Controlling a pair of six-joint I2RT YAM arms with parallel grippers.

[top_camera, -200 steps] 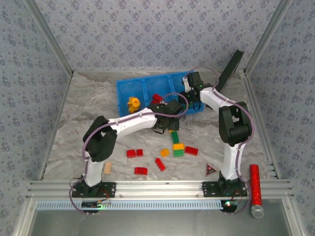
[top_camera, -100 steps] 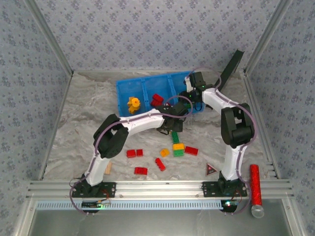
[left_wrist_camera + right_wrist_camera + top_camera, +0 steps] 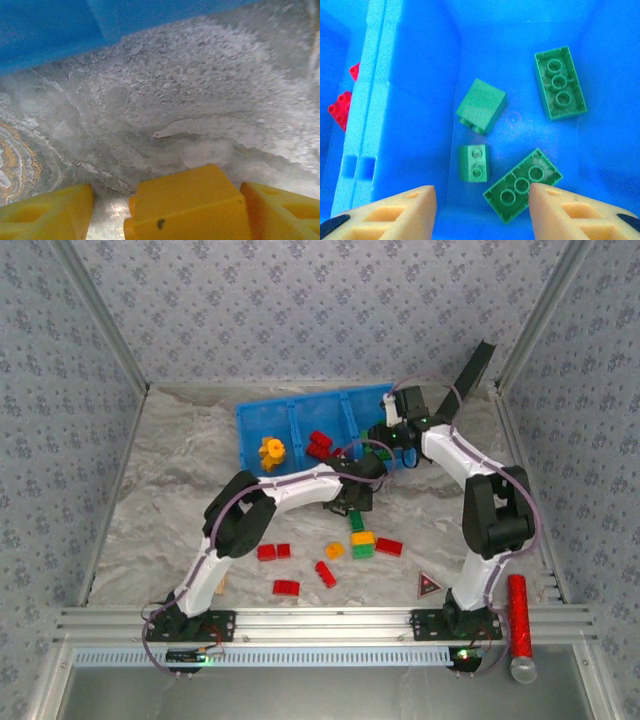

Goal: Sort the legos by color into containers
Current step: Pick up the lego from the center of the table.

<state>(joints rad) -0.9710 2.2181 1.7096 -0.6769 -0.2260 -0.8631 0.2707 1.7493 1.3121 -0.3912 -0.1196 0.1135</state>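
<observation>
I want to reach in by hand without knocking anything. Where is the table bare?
The widest bare patch is the table left of the blue bin. A smaller one lies between the rightmost loose red brick and the right arm. The front middle is crowded: scattered bricks, bordered by the left arm.

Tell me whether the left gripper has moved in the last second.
Yes. The left gripper, holding a yellow brick, shifted right along the blue bin's near wall.
</observation>
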